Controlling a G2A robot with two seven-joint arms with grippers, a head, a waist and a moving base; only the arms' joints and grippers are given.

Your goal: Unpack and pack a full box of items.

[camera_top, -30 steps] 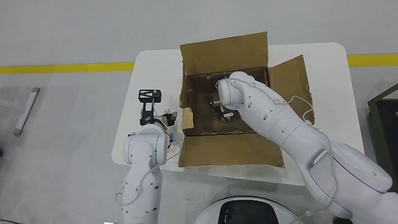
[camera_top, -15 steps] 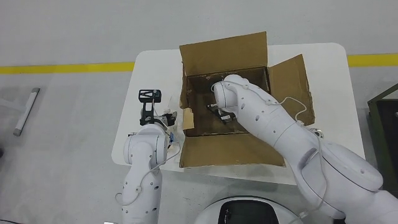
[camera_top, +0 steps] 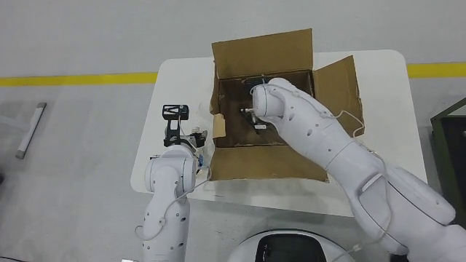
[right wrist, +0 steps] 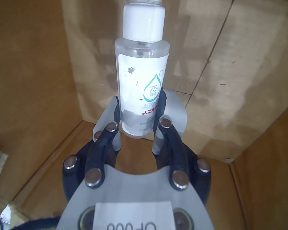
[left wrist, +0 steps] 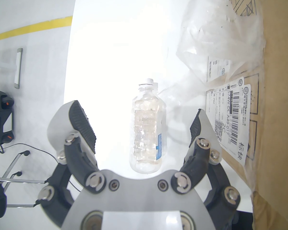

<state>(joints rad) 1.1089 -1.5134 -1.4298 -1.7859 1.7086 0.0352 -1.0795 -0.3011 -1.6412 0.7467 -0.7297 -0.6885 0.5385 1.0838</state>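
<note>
From above, the open cardboard box stands on a white table over grey floor with a yellow line, and the right arm reaches inside. In the left wrist view, the left gripper has its jaws wide apart, with a clear water bottle on the table before them, beside a plastic bag against the box's outer wall. In the right wrist view, the right gripper is clamped on a clear spray bottle with a white pump and label, inside the box.
</note>
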